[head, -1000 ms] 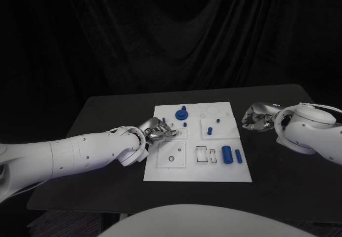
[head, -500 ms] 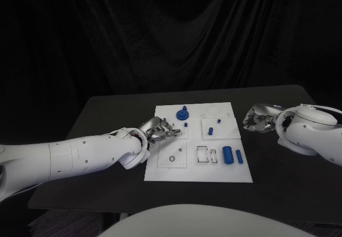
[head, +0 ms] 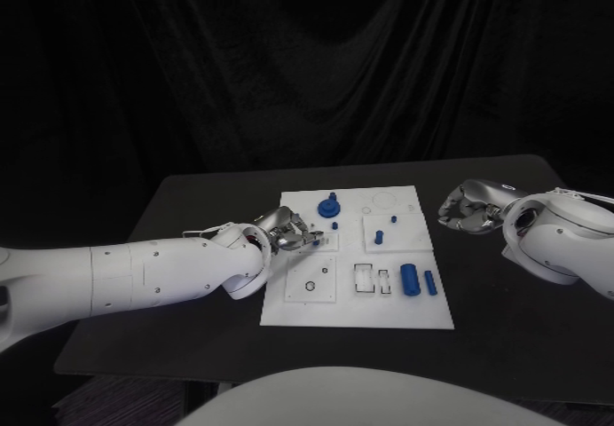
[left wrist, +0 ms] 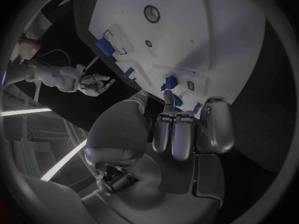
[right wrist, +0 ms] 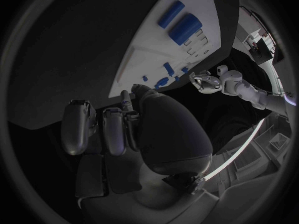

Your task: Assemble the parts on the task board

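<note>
The white task board (head: 358, 306) lies mid-table. On it are a round blue part with a peg (head: 327, 207), small blue pegs (head: 379, 236) and two blue cylinders (head: 408, 278) lying flat near its right edge. My left hand (head: 288, 232) hovers at the board's left edge with curled fingers. In the left wrist view its fingertips (left wrist: 168, 98) sit right beside a small blue peg (left wrist: 167, 86), and I cannot tell whether they pinch it. My right hand (head: 467, 209) is off the board's right side over the bare table. Its fingers (right wrist: 115, 129) are curled in around nothing.
The black table (head: 192, 204) has free room on both sides of the board. A ring-shaped hole (head: 312, 286) and rectangular slots (head: 365, 278) mark the board's near half. My left forearm (head: 141, 280) lies across the table's left part.
My left hand has risen a little at the board's left edge. My right hand has shifted slightly.
</note>
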`<state>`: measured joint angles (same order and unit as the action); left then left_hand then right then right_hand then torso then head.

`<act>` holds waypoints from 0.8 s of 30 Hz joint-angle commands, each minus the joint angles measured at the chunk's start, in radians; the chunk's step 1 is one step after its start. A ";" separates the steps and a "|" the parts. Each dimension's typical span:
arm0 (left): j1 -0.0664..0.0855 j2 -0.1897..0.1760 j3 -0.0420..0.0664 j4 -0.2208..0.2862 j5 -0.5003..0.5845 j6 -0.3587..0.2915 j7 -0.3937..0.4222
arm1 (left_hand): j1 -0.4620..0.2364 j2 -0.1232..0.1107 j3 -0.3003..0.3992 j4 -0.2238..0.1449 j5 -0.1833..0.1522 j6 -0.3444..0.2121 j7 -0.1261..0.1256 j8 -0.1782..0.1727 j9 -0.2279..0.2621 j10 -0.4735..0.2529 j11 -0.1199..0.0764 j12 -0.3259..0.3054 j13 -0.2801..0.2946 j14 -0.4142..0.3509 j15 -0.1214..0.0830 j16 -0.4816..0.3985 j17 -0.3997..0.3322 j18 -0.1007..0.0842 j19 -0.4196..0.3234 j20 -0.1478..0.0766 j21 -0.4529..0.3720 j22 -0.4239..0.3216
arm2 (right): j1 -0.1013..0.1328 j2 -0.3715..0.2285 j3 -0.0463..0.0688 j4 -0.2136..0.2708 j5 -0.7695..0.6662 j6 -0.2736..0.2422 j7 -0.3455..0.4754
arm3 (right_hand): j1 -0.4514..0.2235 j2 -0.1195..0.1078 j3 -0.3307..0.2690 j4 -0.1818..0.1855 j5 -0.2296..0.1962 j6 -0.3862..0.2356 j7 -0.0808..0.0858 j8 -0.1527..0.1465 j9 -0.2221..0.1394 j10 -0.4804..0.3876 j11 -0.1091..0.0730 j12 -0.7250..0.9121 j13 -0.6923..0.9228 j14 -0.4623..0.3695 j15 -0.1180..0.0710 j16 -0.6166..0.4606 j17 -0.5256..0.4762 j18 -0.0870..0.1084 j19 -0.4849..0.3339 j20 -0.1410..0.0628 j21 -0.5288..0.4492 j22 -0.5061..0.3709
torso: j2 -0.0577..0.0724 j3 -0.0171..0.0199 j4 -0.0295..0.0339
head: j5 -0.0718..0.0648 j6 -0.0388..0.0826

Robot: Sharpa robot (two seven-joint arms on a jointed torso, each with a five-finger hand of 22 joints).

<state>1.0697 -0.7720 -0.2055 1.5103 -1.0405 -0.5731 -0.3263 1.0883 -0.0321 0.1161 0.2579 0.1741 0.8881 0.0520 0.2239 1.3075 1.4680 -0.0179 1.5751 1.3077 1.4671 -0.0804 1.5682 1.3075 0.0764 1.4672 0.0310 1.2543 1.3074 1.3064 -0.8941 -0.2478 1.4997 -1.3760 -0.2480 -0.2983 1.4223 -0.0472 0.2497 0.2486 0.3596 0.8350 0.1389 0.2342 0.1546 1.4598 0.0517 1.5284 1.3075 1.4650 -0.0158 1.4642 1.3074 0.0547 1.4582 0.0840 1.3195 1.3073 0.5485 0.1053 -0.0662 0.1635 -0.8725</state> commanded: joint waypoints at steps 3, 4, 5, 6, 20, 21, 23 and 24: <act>0.039 0.007 0.002 0.004 -0.036 0.120 -0.161 | 0.011 0.001 -0.016 0.015 -0.015 0.011 0.001 -0.010 -0.013 0.103 -0.007 -0.004 0.263 0.104 -0.005 0.003 0.263 -0.007 0.022 -0.007 -0.006 0.169 | 0.016 -0.006 0.001 0.019 -0.054 -0.213 0.124 | -0.028 -0.013 -0.013 0.019 -0.009 0.016 -0.004 0.008 0.001 0.070 -0.001 0.019 0.215 0.071 -0.007 0.022 0.093 -0.008 0.040 -0.001 0.048 0.203 | -0.008 0.0082 -0.0109 | 0.003 0.000; 0.049 0.008 0.002 0.004 -0.036 0.136 -0.174 | 0.011 0.002 -0.017 0.018 -0.020 0.012 0.001 -0.012 -0.015 0.103 -0.007 -0.004 0.263 0.104 -0.005 0.003 0.263 -0.008 0.022 -0.007 -0.006 0.169 | 0.019 -0.007 0.001 0.022 -0.062 -0.231 0.136 | -0.033 -0.016 -0.018 0.023 -0.018 0.017 -0.005 0.009 0.001 0.073 -0.001 0.020 0.219 0.072 -0.008 0.023 0.095 -0.009 0.042 -0.001 0.054 0.204 | -0.010 0.0095 -0.0135 | 0.003 0.000; 0.060 0.011 0.002 0.002 -0.037 0.152 -0.185 | 0.012 0.004 -0.022 0.024 -0.033 0.015 0.001 -0.014 -0.020 0.103 -0.007 -0.004 0.263 0.104 -0.005 0.003 0.263 -0.007 0.022 -0.007 -0.008 0.169 | 0.020 -0.008 0.001 0.023 -0.070 -0.248 0.147 | -0.036 -0.018 -0.020 0.025 -0.023 0.017 -0.005 0.009 0.001 0.074 -0.002 0.021 0.220 0.072 -0.008 0.024 0.096 -0.010 0.043 -0.002 0.056 0.205 | -0.012 0.0096 -0.0146 | 0.003 0.000; 0.070 0.014 0.002 -0.001 -0.034 0.169 -0.195 | 0.011 0.006 -0.026 0.028 -0.043 0.017 0.001 -0.016 -0.023 0.103 -0.007 -0.004 0.263 0.104 -0.005 0.003 0.263 -0.008 0.023 -0.007 -0.007 0.169 | 0.022 -0.008 0.001 0.024 -0.078 -0.262 0.157 | -0.039 -0.019 -0.022 0.027 -0.028 0.018 -0.005 0.009 0.001 0.076 -0.002 0.022 0.221 0.072 -0.008 0.025 0.097 -0.010 0.044 -0.002 0.058 0.205 | -0.012 0.0100 -0.0151 | 0.002 0.000; 0.123 0.087 0.001 -0.090 0.140 0.378 -0.276 | -0.037 0.033 -0.082 0.023 -0.042 0.020 0.003 -0.036 -0.050 0.103 -0.006 -0.004 0.263 0.104 -0.004 0.003 0.263 -0.007 0.024 -0.007 -0.014 0.168 | 0.024 0.008 0.001 0.012 -0.113 -0.300 0.200 | -0.046 -0.026 -0.031 0.032 -0.055 0.017 -0.007 0.008 -0.001 0.075 -0.003 0.021 0.220 0.072 -0.009 0.025 0.097 -0.010 0.044 -0.003 0.058 0.205 | -0.009 0.0098 -0.0132 | -0.003 0.000; 0.124 0.090 0.001 -0.095 0.143 0.387 -0.278 | -0.037 0.034 -0.082 0.022 -0.039 0.021 0.003 -0.037 -0.052 0.103 -0.006 -0.004 0.263 0.104 -0.004 0.003 0.263 -0.007 0.024 -0.007 -0.014 0.168 | 0.024 0.009 0.001 0.011 -0.114 -0.298 0.199 | -0.046 -0.024 -0.030 0.032 -0.053 0.017 -0.007 0.008 -0.001 0.074 -0.003 0.021 0.219 0.072 -0.009 0.025 0.098 -0.010 0.044 -0.003 0.058 0.205 | -0.009 0.0096 -0.0133 | -0.004 0.000; 0.124 0.095 0.001 -0.102 0.147 0.399 -0.281 | -0.032 0.038 -0.084 0.018 -0.032 0.022 0.003 -0.040 -0.057 0.103 -0.006 -0.004 0.263 0.104 -0.004 0.003 0.263 -0.007 0.024 -0.007 -0.017 0.168 | 0.024 0.011 0.001 0.010 -0.114 -0.292 0.197 | -0.046 -0.022 -0.029 0.033 -0.050 0.017 -0.007 0.008 -0.002 0.075 -0.003 0.021 0.219 0.072 -0.009 0.025 0.097 -0.010 0.044 -0.003 0.058 0.205 | -0.010 0.0090 -0.0128 | -0.004 0.000; 0.125 0.097 0.001 -0.105 0.149 0.403 -0.282 | -0.031 0.039 -0.084 0.016 -0.030 0.023 0.003 -0.040 -0.058 0.103 -0.006 -0.004 0.263 0.104 -0.004 0.003 0.263 -0.007 0.024 -0.007 -0.016 0.168 | 0.024 0.012 0.001 0.009 -0.114 -0.289 0.195 | -0.046 -0.022 -0.029 0.033 -0.049 0.017 -0.007 0.008 -0.002 0.074 -0.003 0.021 0.219 0.072 -0.009 0.025 0.097 -0.010 0.044 -0.003 0.058 0.205 | -0.009 0.0093 -0.0126 | -0.003 0.000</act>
<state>1.1905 -0.6776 -0.2055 1.4081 -0.9391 -0.2396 -0.5834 1.0541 -0.0021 0.0347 0.2758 0.1414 0.9062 0.0555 0.1868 1.2504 1.4680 -0.0179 1.5751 1.3077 1.4671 -0.0804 1.5682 1.3075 0.0765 1.4672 0.0310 1.2413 1.3074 1.3289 -0.8836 -0.2473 1.5097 -1.4711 -0.5163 -0.1177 1.3838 -0.0735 0.2236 0.2787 0.3090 0.8464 0.1315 0.2400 0.1539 1.4598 0.0518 1.5451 1.3073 1.4650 -0.0158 1.4829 1.3074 0.0547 1.4619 0.0803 1.3775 1.3080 0.5383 0.1150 -0.0797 0.1597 -0.8725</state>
